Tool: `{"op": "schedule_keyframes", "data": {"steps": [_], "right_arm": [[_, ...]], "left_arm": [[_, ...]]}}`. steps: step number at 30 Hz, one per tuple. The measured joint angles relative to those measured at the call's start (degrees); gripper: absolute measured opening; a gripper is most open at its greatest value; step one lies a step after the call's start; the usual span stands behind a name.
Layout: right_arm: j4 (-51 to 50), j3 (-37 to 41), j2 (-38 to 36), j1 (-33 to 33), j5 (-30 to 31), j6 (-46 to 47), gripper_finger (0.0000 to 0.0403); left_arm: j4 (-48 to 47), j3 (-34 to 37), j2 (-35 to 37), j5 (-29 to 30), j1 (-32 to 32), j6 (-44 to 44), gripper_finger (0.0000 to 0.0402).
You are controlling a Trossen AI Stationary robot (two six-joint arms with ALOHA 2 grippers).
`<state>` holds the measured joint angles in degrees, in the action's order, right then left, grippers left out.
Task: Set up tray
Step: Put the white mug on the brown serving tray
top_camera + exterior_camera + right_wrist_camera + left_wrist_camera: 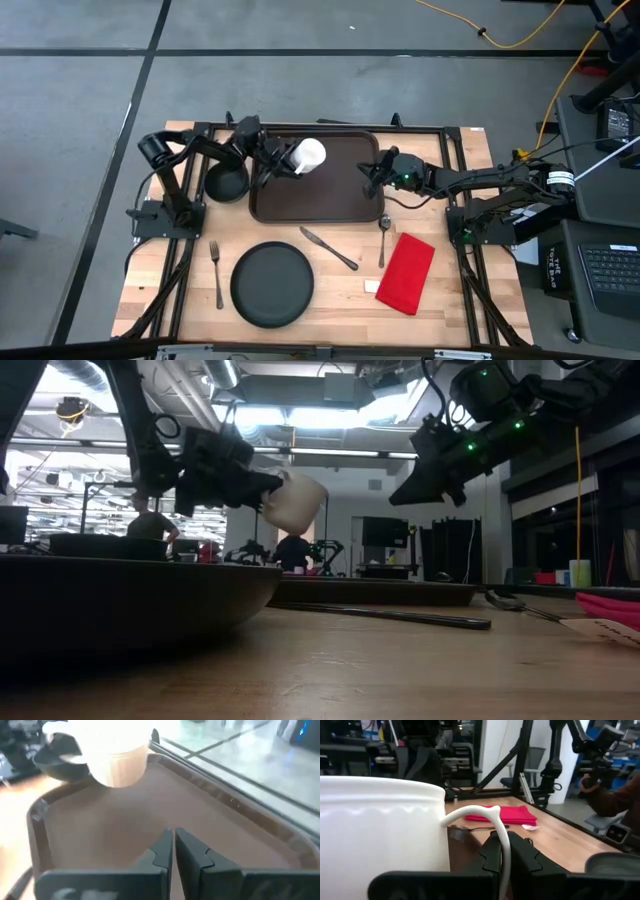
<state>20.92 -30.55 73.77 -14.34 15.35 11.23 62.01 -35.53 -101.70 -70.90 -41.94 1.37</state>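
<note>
The dark brown tray (pixel 330 195) lies at the far middle of the table; its inner floor (pixel 125 830) fills the right wrist view. A white mug (pixel 306 157) hangs in the air over the tray's left half, also seen in the low view (pixel 295 500) and the right wrist view (pixel 120 760). My left gripper (pixel 275 158) is shut on the mug. My right gripper (pixel 372 178) hovers shut above the tray's right end (pixel 172 837), raised off it in the low view (pixel 415 495), and touches nothing. My left gripper (pixel 504 842) pinches the mug's thin loop handle (pixel 501 827) between its two fingers (pixel 490 855), which lie across the loop. The fingers come about level from the table's left side. The mug (pixel 380 830) is lifted clear above the tray and sits tilted in the low view.
A black bowl (pixel 227 183) stands just left of the tray. Nearer lie a fork (pixel 216 272), a round black plate (pixel 272 284), a knife (pixel 328 248), a spoon (pixel 383 238) and a red napkin (pixel 407 272). People show in the room beyond.
</note>
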Motion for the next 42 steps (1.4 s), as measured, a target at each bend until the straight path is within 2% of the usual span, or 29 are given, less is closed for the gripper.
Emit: {"op": "schedule_keyframes", "data": {"steps": [8,11,17,25,31,37,42], "right_arm": [[2.7,0.0,0.0,0.0,-3.0,-9.5,0.0015],[2.9,0.0,0.0,0.0,-3.0,-9.8,0.0010],[2.8,0.0,0.0,0.0,-3.0,-8.5,0.0014],[2.8,0.0,0.0,-0.1,-2.9,-8.4,0.0017],[2.9,0.0,0.0,-0.1,-2.9,-8.3,0.0008],[2.9,0.0,0.0,-0.1,-2.9,-8.3,0.0021],[2.9,0.0,0.0,-0.1,-2.8,-8.3,0.0019]], "left_arm": [[0.0,-0.2,-0.4,-4.5,-0.3,0.5,0.0004],[0.0,-0.2,-0.3,-7.1,-1.8,0.0,0.0004],[-0.1,-0.2,-0.3,-7.8,-5.1,-2.4,0.0004],[-0.2,-0.2,-0.5,-12.7,-9.1,-4.7,0.0004],[-4.2,-0.2,-0.6,-15.2,-11.0,-9.7,0.0004],[-9.6,-0.2,-0.6,-16.5,-12.6,-15.1,0.0004],[-10.5,-0.3,-0.6,-17.5,-13.7,-16.1,0.0004]]}}
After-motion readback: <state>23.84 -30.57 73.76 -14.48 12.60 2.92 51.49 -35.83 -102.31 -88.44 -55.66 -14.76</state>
